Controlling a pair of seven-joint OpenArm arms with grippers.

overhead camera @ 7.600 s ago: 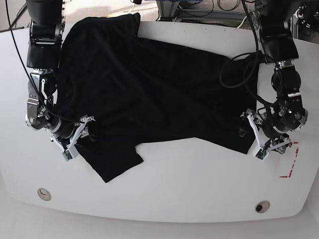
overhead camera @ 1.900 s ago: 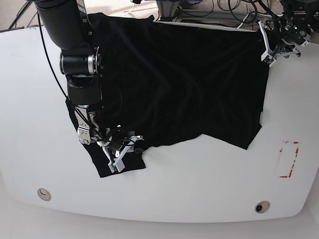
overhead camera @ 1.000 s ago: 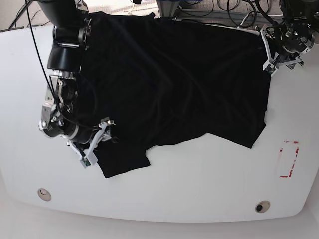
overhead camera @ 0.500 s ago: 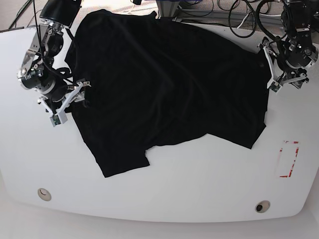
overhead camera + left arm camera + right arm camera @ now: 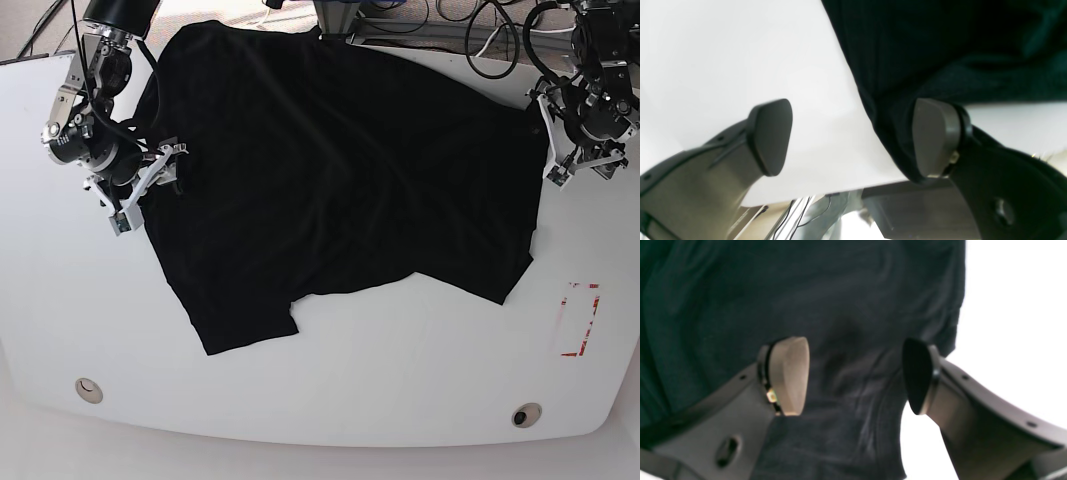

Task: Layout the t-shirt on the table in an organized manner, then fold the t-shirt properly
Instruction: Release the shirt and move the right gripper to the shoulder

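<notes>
The black t-shirt (image 5: 340,170) lies spread and wrinkled over the middle and far part of the white table (image 5: 400,380), one sleeve pointing to the front left. My right gripper (image 5: 150,185) hovers at the shirt's left edge. In the right wrist view it (image 5: 853,375) stands open above the dark cloth (image 5: 806,290), holding nothing. My left gripper (image 5: 548,140) is at the shirt's right edge. In the left wrist view it (image 5: 851,136) is open, with the t-shirt's hem (image 5: 940,50) running past its right finger (image 5: 933,136) over the table (image 5: 723,50).
A red tape rectangle (image 5: 578,320) marks the table's right front. Two small round holes (image 5: 88,389) (image 5: 526,414) sit near the front edge. Cables (image 5: 440,15) crowd the space beyond the far edge. The table's edge (image 5: 840,190) shows just under the left gripper.
My right gripper has left the front-left sleeve and gone back to the shirt's left edge. My left gripper has slid toward the far end along the right edge. The shirt now lies flatter.
</notes>
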